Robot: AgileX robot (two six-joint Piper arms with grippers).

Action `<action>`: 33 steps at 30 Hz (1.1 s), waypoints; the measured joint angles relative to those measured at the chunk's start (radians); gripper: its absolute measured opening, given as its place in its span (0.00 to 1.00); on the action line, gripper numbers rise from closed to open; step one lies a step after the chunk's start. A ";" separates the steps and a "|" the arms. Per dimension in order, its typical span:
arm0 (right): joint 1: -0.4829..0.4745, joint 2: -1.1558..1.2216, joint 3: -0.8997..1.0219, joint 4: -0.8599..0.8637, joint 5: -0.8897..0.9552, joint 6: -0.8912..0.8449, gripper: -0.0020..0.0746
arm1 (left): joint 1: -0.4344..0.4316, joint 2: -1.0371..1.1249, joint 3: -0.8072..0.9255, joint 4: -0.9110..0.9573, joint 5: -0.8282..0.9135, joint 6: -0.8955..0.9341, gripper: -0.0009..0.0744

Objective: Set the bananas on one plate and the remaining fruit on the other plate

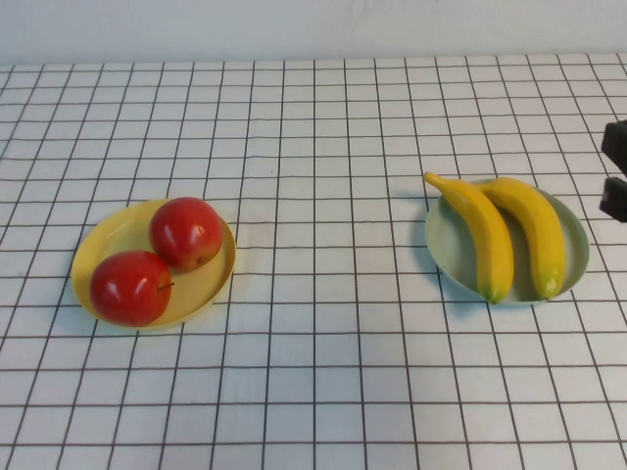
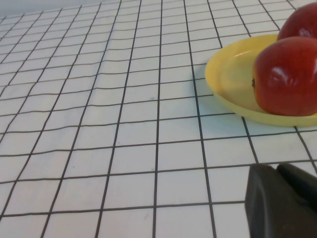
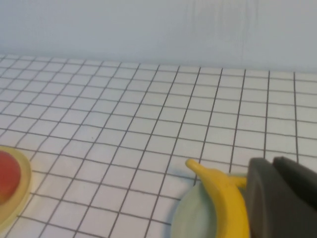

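Note:
Two bananas [image 1: 485, 230] [image 1: 539, 230] lie side by side on the pale blue-green plate [image 1: 443, 245] at the right. Two red apples [image 1: 185, 232] [image 1: 130, 287] rest on the yellow plate [image 1: 108, 235] at the left. My right gripper [image 3: 273, 161] is shut and holds nothing, high above the table, off to the right of the bananas' plate [image 3: 190, 218]. Dark parts of it [image 1: 616, 196] show at the high view's right edge. My left gripper [image 2: 276, 167] is shut and empty, low over the table a little apart from the yellow plate [image 2: 228, 82] and its apples [image 2: 290, 74].
The table is covered by a white cloth with a black grid [image 1: 323, 294]. A pale wall [image 1: 313, 29] runs along the far edge. The two plates stand well apart with bare cloth between them.

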 joint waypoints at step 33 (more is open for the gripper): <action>-0.161 -0.794 0.754 0.061 -0.234 -0.024 0.01 | 0.000 0.000 0.000 0.000 0.000 0.000 0.01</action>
